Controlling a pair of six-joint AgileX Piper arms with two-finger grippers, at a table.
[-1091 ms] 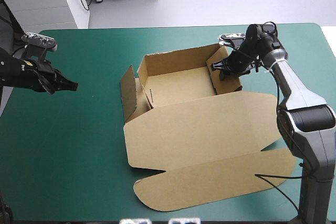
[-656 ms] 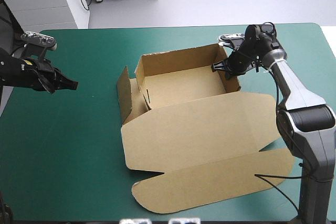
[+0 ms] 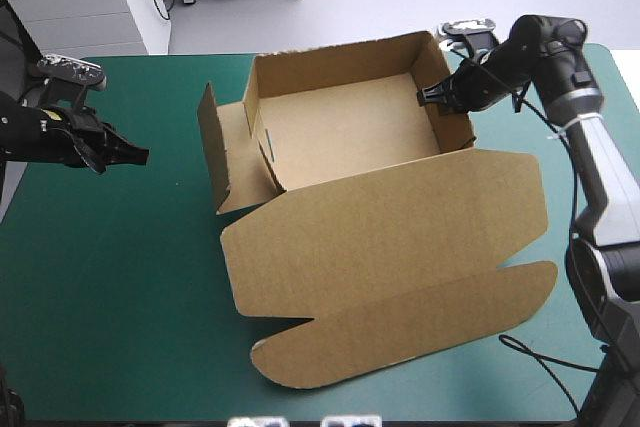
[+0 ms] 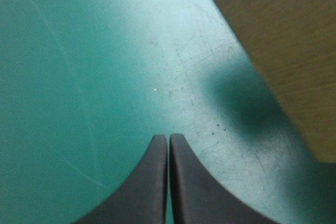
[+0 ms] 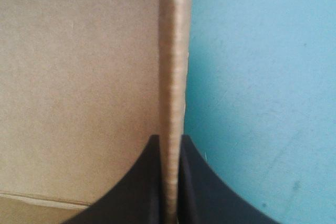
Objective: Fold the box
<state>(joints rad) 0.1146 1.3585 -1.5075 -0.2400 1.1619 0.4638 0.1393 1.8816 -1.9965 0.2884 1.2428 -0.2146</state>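
Almost shut on the right wall of the box [image 3: 350, 132]: the right gripper [image 3: 437, 97], lifting the box by that wall. Shut on nothing: the left gripper [image 3: 140, 157], well off to the left, out of the way. Box in the middle of the counter [image 3: 120, 277], tray toward the far edge, open side up, lid [image 3: 400, 227] spread toward the near edge. Tray's long side left to right.

Right arm [image 3: 598, 172]: silver-grey links, black joints; fingers [image 4: 142, 187] black, fin-shaped.
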